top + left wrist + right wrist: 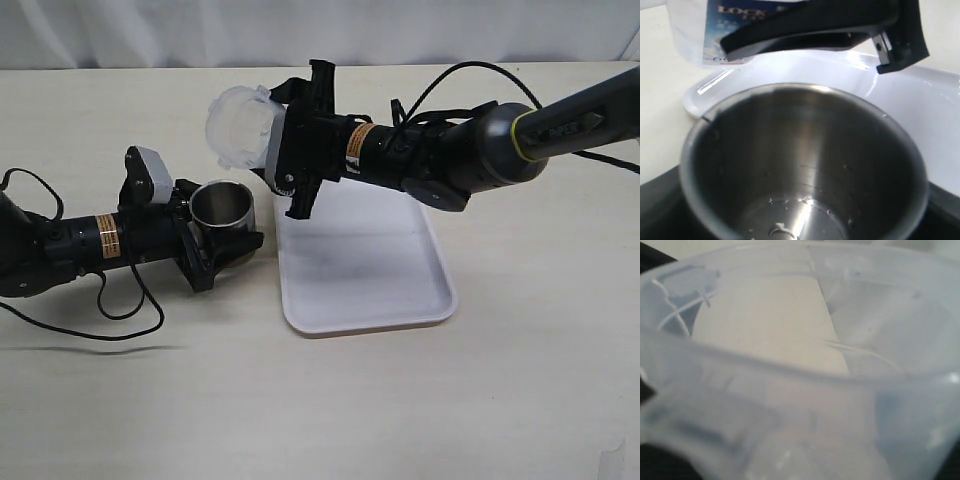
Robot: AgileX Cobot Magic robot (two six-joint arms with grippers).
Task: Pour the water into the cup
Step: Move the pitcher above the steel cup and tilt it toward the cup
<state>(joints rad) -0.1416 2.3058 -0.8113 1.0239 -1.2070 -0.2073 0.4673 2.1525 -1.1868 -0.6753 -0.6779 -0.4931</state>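
Nearest lies the bare, matt cream table (400, 420), with a thin black cable (100, 325) looping over it at the near left. Just beyond, a white rectangular plastic tray (370, 270) with rounded corners and a low raised rim sits right of centre, its smooth floor faintly smudged.

Left of the tray's far corner, the left claw (235, 225) is clenched around the cup (222, 205), one black finger on each side of its wall. The cup is a short, handleless cylinder of brushed steel, standing upright on the table with its mouth open. The left wrist view shows its dark, shiny inside, where the water (790, 220) is only a thin clear film and a few beads on the bottom.

Farther back, the right claw (262, 130) grasps a translucent, frosted plastic tumbler (238, 125), held roughly upright in the air beyond the cup. A blue printed label shows on its wall. Whether liquid is in it cannot be told.
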